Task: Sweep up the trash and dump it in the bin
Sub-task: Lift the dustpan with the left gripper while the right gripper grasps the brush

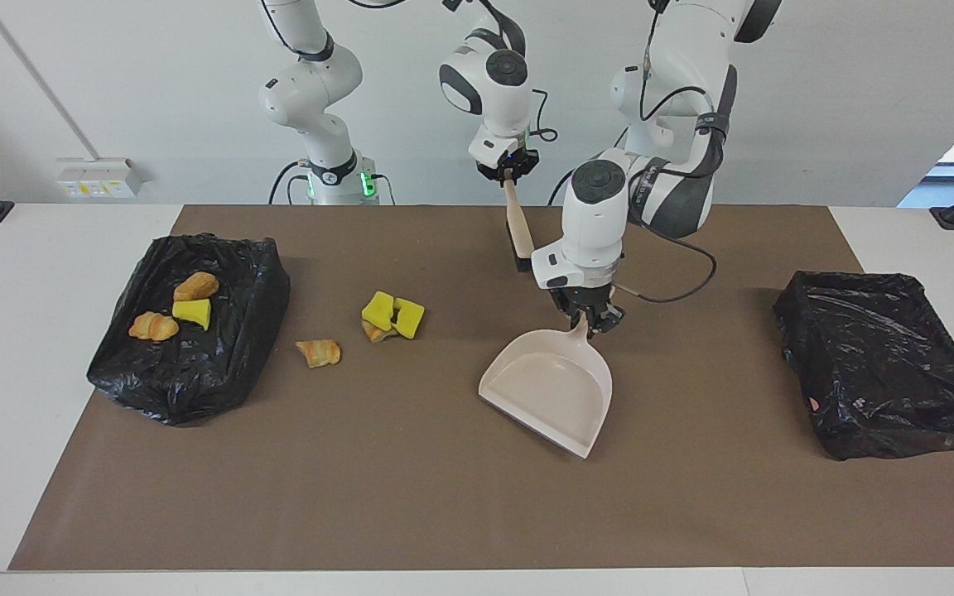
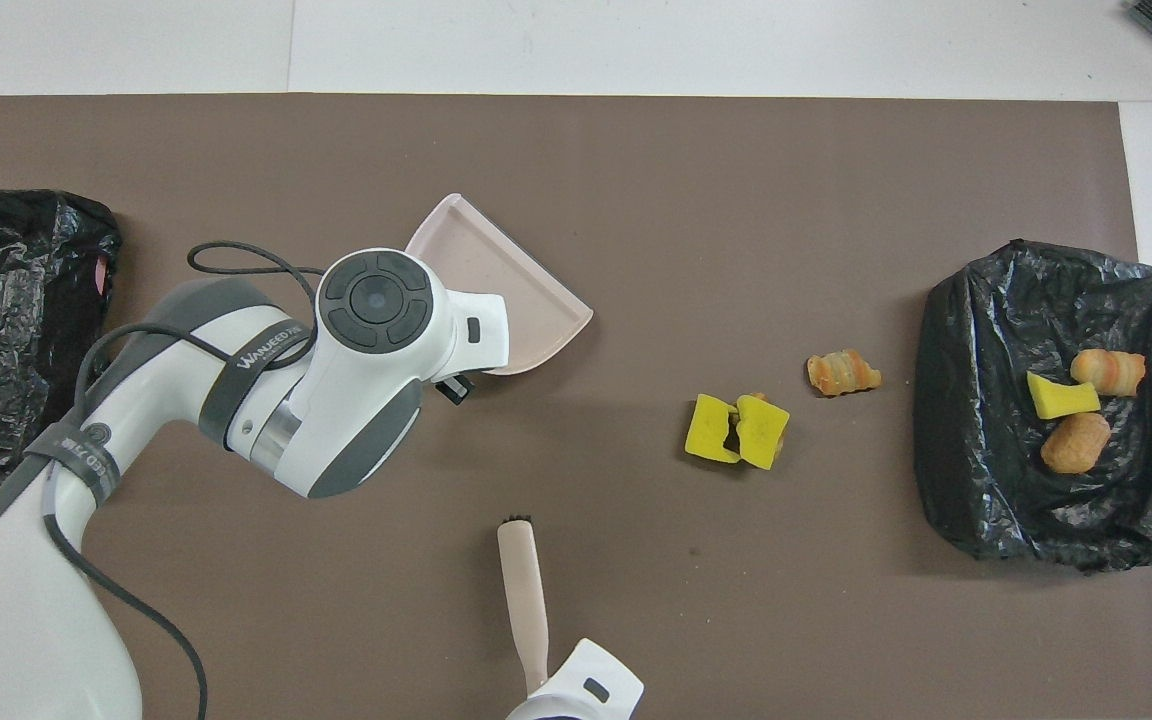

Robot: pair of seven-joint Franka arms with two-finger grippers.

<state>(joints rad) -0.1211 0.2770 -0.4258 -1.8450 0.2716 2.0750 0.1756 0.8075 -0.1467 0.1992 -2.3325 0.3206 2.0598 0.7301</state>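
- Two grippers are at work, each closed on a tool.
- Left gripper (image 1: 590, 319): fingers clamped narrowly on the handle of the beige dustpan (image 1: 550, 387), which touches the brown mat (image 1: 444, 497) below it with its wide mouth pointing away from the robots and slightly toward the right arm's end. In the overhead view this gripper is hidden under its own wrist; only the pan's tray shows past it.
- Right gripper (image 1: 510, 172): pinched shut on the top of the beige hand brush (image 1: 518, 233), held up in the air and slanting down — its dark bristle end hangs over the mat beside the left arm's wrist.
- Loose trash lies on the mat toward the right arm's end from the dustpan's mouth, well apart from both grippers: two bright yellow sponge pieces (image 1: 392, 314) touching each other, a small golden-brown crumb tucked against them, and a croissant-like lump (image 1: 319, 352) just beside that cluster.
- More trash sits in the black-bagged bin (image 1: 195, 364) at the right arm's end — one yellow sponge chunk (image 1: 193, 311) and two golden-brown bread lumps (image 1: 196, 286) close around it.
- A second black-bagged bin (image 1: 883, 372) stands at the left arm's end, well apart from the left gripper.
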